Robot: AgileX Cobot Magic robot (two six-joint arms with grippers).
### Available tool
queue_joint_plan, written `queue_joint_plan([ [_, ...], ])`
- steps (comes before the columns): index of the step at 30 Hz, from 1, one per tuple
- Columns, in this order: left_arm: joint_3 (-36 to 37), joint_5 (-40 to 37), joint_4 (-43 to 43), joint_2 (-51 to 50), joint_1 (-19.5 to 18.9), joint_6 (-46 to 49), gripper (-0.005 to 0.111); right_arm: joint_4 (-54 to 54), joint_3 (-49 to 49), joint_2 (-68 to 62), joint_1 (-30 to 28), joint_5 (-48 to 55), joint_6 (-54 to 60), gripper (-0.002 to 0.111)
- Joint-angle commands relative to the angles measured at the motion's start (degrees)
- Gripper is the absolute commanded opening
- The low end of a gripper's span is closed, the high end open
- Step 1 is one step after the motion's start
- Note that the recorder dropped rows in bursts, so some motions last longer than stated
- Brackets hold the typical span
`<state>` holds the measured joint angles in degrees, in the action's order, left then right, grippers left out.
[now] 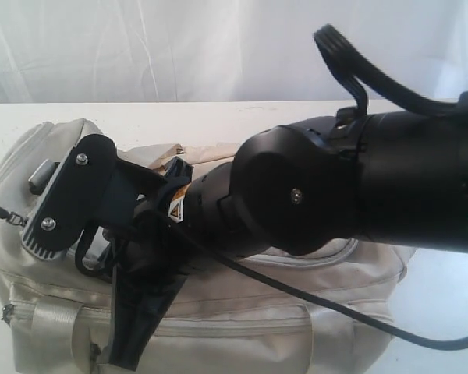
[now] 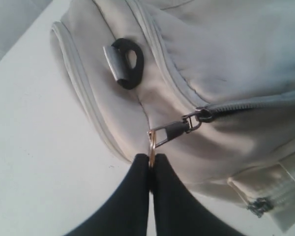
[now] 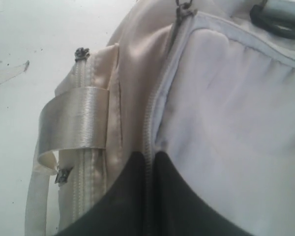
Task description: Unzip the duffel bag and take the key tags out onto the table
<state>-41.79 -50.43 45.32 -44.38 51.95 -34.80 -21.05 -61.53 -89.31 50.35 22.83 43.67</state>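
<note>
Fingers (image 2: 132, 196) of the left gripper (image 2: 151, 158) are black and pressed together, and they pinch a small gold metal ring (image 2: 151, 141). That ring hangs on a dark zip pull (image 2: 174, 132), and the zip pull sits at the end of a grey zip (image 2: 255, 104) that looks closed. The zip runs along a big cream fabric duffel bag (image 2: 226, 49). Close by, on the end of the bag, is a black D-ring (image 2: 133, 69) held by a shiny grey loop (image 2: 113, 61). The right gripper (image 3: 148, 162) has its black fingers (image 3: 118, 201) together too, and they squeeze the duffel bag right on a grey zip seam (image 3: 148, 123). Just beside them a shiny cream webbing strap (image 3: 76, 118) arches over a side pocket zip (image 3: 83, 191). In the exterior view the fat black right arm (image 1: 359, 187) fills the right and middle of the frame and reaches down to the lower left, over the bag. The duffel bag lies across the bottom of the frame on a wide white table (image 1: 218, 117), which shows behind it in the upper half.
</note>
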Motion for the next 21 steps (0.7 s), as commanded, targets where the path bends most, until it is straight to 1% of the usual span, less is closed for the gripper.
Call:
queue_joint_plan([
  [1,-0.44,-1.4,9.18,-0.3,0.01,-2.7,0.0,0.36,0.32,0.21,0.09,4.0,-0.48,0.0],
  [9,0.01,-1.82,18.42,-4.7,0.01,-7.76,0.0,0.36,0.32,0.21,0.09,4.38,-1.71,0.0],
  [13,0.01,-1.6,21.91,-7.1,0.01,-10.64,0.0,0.36,0.32,0.21,0.09,5.41,-1.9,0.0],
  [18,0.01,-1.01,24.85,-9.11,0.01,-11.92,0.0,0.36,0.32,0.21,0.09,6.46,-1.9,0.0],
  [19,0.01,-0.9,25.32,-9.37,-0.14,-11.92,0.0,0.36,0.32,0.21,0.09,6.57,-1.9,0.0],
  [21,-0.29,0.56,24.99,-9.73,-1.92,-11.92,0.0,0.36,0.32,0.21,0.09,6.67,-2.48,0.0],
])
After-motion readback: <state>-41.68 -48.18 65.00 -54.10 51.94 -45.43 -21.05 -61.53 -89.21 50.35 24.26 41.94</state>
